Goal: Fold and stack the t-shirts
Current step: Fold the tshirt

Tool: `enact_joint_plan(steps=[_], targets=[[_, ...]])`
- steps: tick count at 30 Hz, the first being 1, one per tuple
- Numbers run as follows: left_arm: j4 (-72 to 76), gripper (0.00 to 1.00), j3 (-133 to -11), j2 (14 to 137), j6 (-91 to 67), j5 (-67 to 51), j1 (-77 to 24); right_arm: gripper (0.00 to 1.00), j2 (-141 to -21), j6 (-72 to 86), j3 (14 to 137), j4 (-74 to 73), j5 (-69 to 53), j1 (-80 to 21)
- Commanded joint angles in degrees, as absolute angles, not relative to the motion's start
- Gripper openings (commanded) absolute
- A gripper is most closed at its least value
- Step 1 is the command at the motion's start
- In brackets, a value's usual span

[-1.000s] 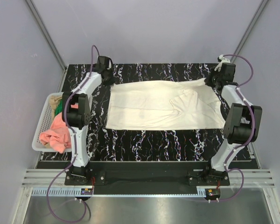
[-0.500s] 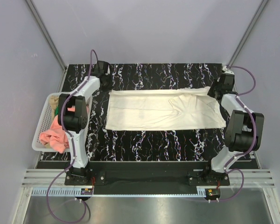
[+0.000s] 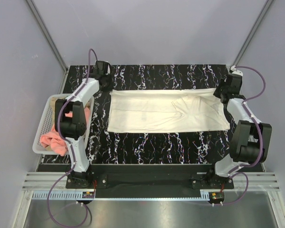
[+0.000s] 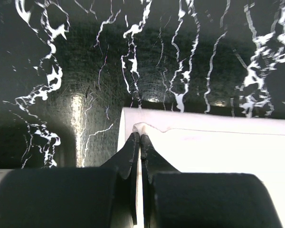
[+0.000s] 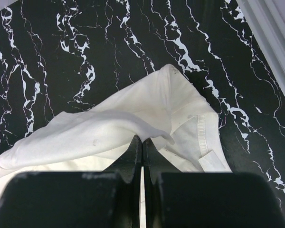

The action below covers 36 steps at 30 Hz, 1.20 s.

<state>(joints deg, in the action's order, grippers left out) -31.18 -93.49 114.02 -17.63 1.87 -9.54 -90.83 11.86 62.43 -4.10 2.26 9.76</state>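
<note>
Now my left gripper (image 4: 140,137) and right gripper (image 5: 141,140), both clamped on the shirt (image 3: 166,111) at its far corners, hold that edge straighter than a second ago, so folding can start.

the top view looks down from above and behind the arm bases, far enough back to take in the whole black marbled surface (image 3: 156,142). each wrist view faces forward from very close: one past the left fingers (image 4: 131,154) at the far left corner of the cream-white t-shirt (image 4: 218,161), the other past the right fingers (image 5: 134,149) at its far right corner. the top view shows both corners too.
</note>
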Motion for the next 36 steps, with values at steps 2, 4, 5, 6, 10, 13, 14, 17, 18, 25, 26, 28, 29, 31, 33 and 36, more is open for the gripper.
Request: enact_joint_plan(steps=[2, 4, 5, 6, 10, 13, 14, 17, 18, 25, 26, 28, 29, 31, 33, 36], targets=[[-29.79, 0.0, -92.38, 108.55, -17.84, 2.81, -9.32, 0.0, -88.24, 11.69, 62.4, -1.58, 5.71, 10.2], [-29.62, 0.0, -89.83, 108.46, -18.54, 2.81, -9.4, 0.0, -88.24, 12.39, 60.83, -1.93, 6.15, 10.2], [-29.62, 0.0, -88.43, 108.63, -18.63, 2.38, -9.32, 0.0, -88.42, 14.05, 60.65, -3.59, 6.67, 10.2], [-29.71, 0.0, -87.81, 108.89, -18.89, 2.11, -9.4, 0.0, -88.94, 15.45, 61.78, -5.87, 6.94, 10.2], [-29.71, 0.0, -85.61, 109.07, -19.07, 2.81, -9.84, 0.0, -91.14, 19.59, 62.49, -12.39, 7.37, 10.2], [-31.46, 0.0, -85.52, 110.73, -18.28, 3.78, -10.11, 0.0, -92.54, 20.74, 62.14, -14.49, 11.68, 10.28], [-32.33, 0.0, -85.0, 110.92, -18.28, 5.0, -10.28, 0.02, -93.07, 21.53, 62.49, -16.42, 10.65, 10.28], [-32.87, 0.02, -84.38, 110.66, -18.11, 6.32, -10.98, 0.08, -93.87, 22.84, 63.19, -19.06, 8.26, 10.28], [-33.05, 0.05, -84.46, 110.48, -18.28, 6.85, -11.42, 0.08, -93.69, 23.03, 63.28, -19.77, 9.04, 10.28], [-36.73, 0.29, -85.69, 109.25, -18.19, 10.9, -12.83, 0.3, -90.88, 23.64, 64.42, -23.72, 6.5, 10.28], [-37.78, 0.3, -86.3, 109.07, -18.11, 10.81, -13.01, 0.33, -90.7, 24.34, 64.77, -25.56, 7.46, 10.28], [-38.93, 0.32, -87.18, 108.37, -17.93, 11.86, -14.15, 0.34, -90.7, 25.22, 66.44, -27.24, 7.56, 10.28], [-39.81, 0.32, -88.23, 108.2, -18.28, 12.21, -14.5, 0.35, -90.79, 26.36, 67.05, -28.12, 6.6, 10.28], [-39.64, 0.33, -89.2, 108.19, -18.28, 9.86, -15.99, 0.35, -90.7, 27.42, 67.41, -28.04, 4.32, 10.2], [-39.64, 0.33, -92.27, 110.55, -17.93, 6.87, -17.74, 0.34, -90.97, 29.17, 67.76, -26.29, 0.63, 9.41], [-40.95, 0.34, -96.41, 113.54, -18.1, 5.35, -19.42, 0.36, -92.1, 28.13, 68.2, -20.14, -6.23, 5.38]])
